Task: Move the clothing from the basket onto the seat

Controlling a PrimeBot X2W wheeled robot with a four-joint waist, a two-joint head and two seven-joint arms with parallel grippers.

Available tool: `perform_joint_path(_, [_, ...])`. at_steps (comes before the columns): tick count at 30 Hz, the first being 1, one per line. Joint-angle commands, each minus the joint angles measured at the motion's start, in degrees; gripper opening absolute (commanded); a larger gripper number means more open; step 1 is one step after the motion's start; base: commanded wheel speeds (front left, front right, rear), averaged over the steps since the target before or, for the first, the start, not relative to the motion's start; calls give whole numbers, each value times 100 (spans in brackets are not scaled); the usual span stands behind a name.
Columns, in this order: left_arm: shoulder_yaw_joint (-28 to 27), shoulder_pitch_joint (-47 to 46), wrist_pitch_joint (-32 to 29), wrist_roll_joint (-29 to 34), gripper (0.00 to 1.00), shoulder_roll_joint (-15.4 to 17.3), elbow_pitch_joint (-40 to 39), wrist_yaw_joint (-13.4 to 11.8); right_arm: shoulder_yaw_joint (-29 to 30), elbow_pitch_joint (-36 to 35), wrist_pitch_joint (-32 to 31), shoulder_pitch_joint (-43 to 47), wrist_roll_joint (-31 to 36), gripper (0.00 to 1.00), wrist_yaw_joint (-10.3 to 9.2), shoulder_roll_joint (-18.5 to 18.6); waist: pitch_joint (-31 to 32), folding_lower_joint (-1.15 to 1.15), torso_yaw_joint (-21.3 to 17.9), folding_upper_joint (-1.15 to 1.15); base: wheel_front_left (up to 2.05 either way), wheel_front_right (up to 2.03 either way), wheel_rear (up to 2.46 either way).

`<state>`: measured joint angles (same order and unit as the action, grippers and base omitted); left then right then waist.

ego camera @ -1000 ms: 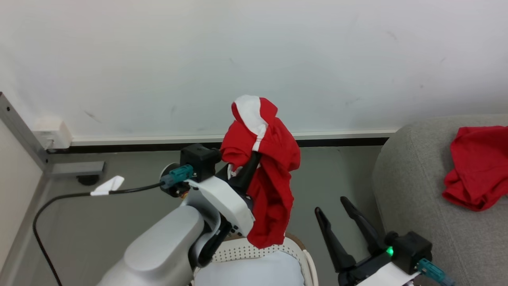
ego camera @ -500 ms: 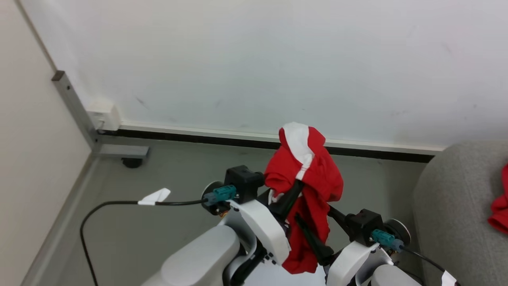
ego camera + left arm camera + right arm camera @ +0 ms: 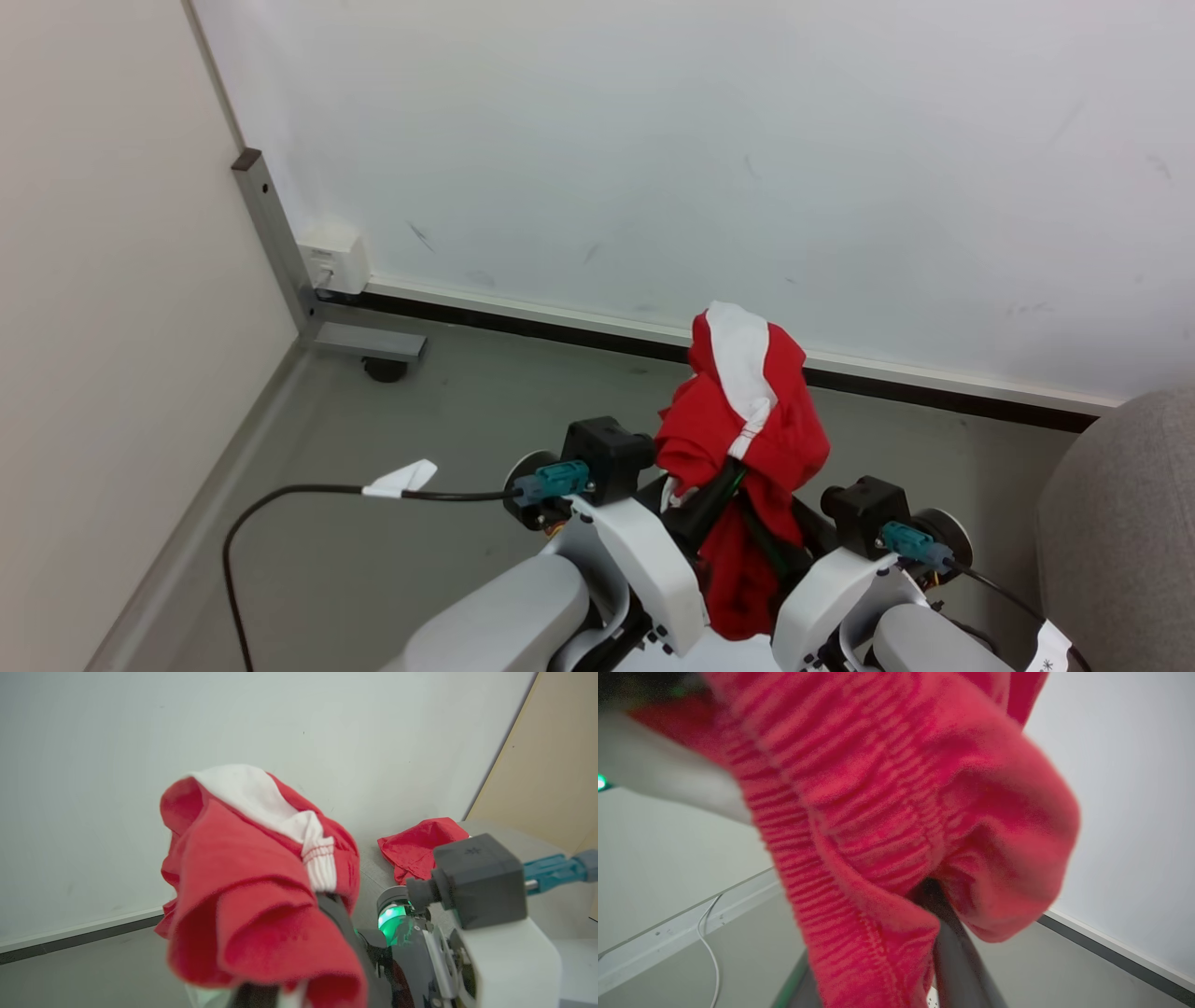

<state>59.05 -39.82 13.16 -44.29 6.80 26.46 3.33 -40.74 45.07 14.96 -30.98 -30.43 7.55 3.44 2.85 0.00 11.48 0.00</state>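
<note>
A red garment with a white panel, the clothing, hangs bunched over my left gripper, which is shut on it and holds it up in the air. My right gripper sits close beside it, its fingers buried in the lower folds. In the right wrist view red cloth lies between its dark fingers; whether they are pinching it is unclear. A second red garment lies on the grey seat. The basket is hidden below my arms.
A white wall with a dark skirting strip stands close ahead above the grey floor. A beige panel and a metal post close off the left. A black cable trails from my left wrist.
The head camera has turned left, so the seat has slid to the right edge. My right gripper has moved from the right into the hanging garment. The left gripper still holds it.
</note>
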Motion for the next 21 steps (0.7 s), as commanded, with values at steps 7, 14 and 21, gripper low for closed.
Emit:
perform_joint_path(7, [-55,9,32,-60,0,96,17,-26,181,-286,28,22,52,0,-13,-33,-45,0,-41,0,0,0,0])
perform_joint_path(14, [-123,-2,70,-73,0,140,19,-91,267,-430,26,103,86,0,-13,-44,-51,0,-173,0,0,0,0])
perform_joint_path(21, [-161,54,97,-42,100,205,-7,-158,626,-669,26,145,142,0,-13,7,-28,0,-441,0,0,0,0])
